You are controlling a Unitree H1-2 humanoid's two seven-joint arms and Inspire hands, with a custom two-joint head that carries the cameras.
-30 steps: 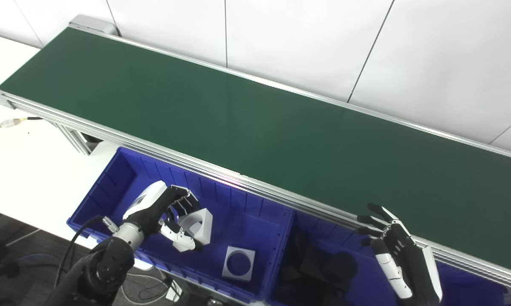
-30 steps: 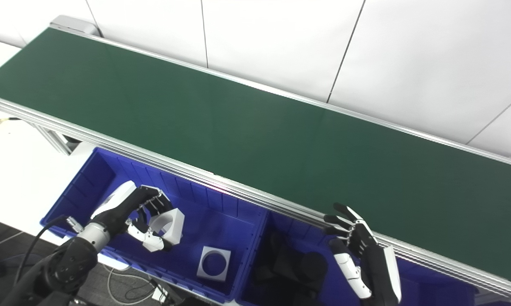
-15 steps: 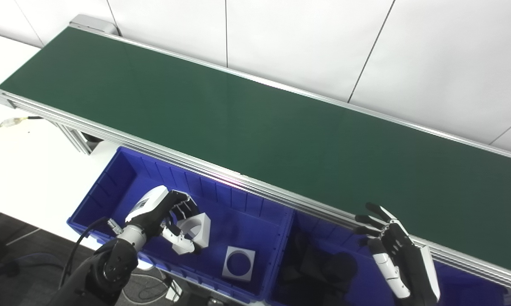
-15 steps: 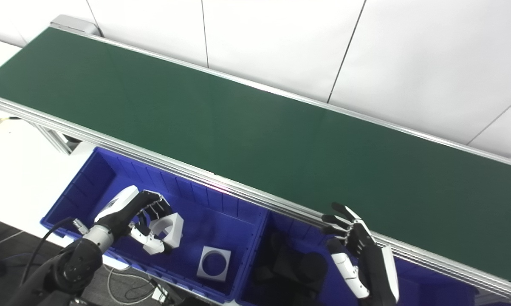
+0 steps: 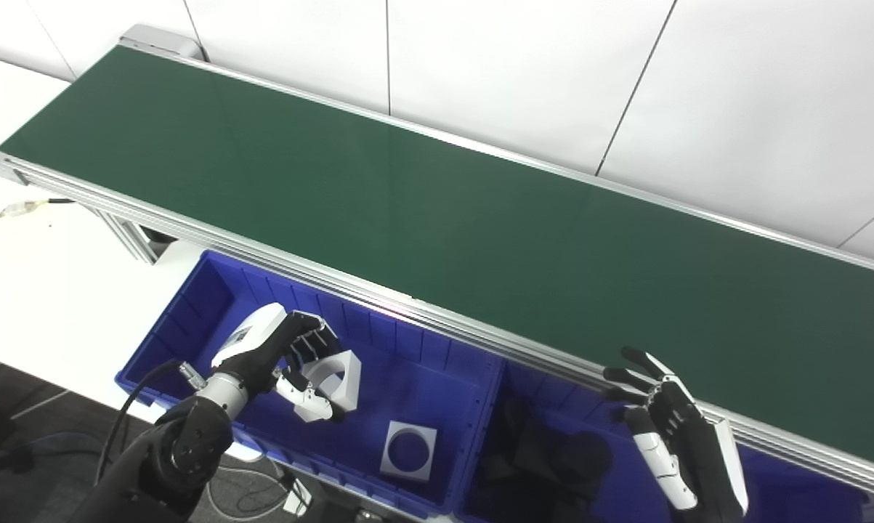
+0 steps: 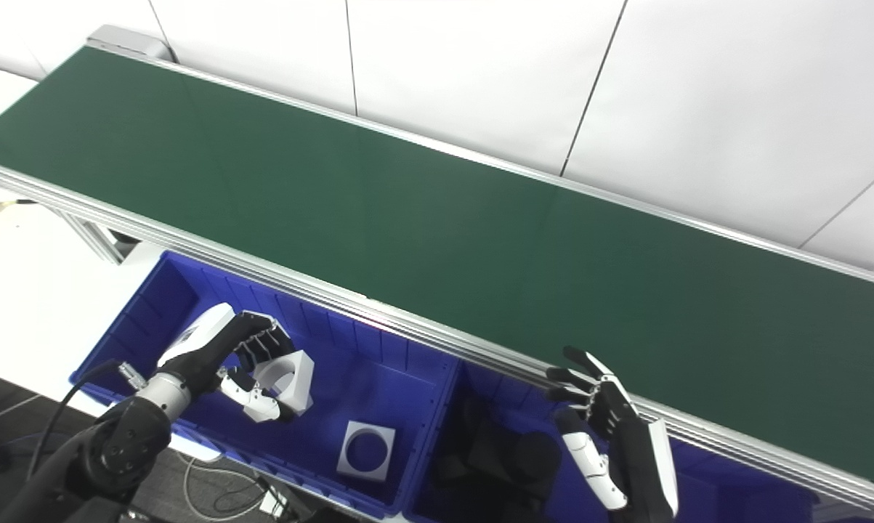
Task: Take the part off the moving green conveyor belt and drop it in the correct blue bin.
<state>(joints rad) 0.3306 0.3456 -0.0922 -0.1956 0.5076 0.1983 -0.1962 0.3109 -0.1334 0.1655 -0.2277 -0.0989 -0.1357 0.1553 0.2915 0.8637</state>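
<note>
Left eye view: the green conveyor belt [image 5: 437,211] runs slantwise from the upper left to the right edge, its surface bare, with an aluminium rail along its near side. Below the rail sit two blue bins side by side. Over the left blue bin [image 5: 189,319] the left hand [image 5: 284,359] has its fingers curled round a white part [image 5: 335,374], a blocky piece with a round hole through it, held above the bin floor near the bin's middle. A second white part [image 5: 407,450], square with a round opening, lies flat on the floor of the same bin, toward its right end and clear of the hand. The right blue bin [image 5: 509,385] holds dark parts [image 5: 553,457] that are hard to make out. The right hand [image 5: 669,428] is over that bin, just beside the belt's rail, its fingers spread and holding nothing. A white bench [image 5: 51,283] shows to the left of the bins.

Right eye view: the same layout sits a little further left. The left hand [image 6: 237,363] is closed on the white part [image 6: 288,378] above the left blue bin [image 6: 142,309]. The second white part [image 6: 365,450] rests flat on the bin floor. The right hand [image 6: 611,428] is empty, fingers apart, over the right blue bin [image 6: 473,385] beside the rail of the green conveyor belt [image 6: 407,211].
</note>
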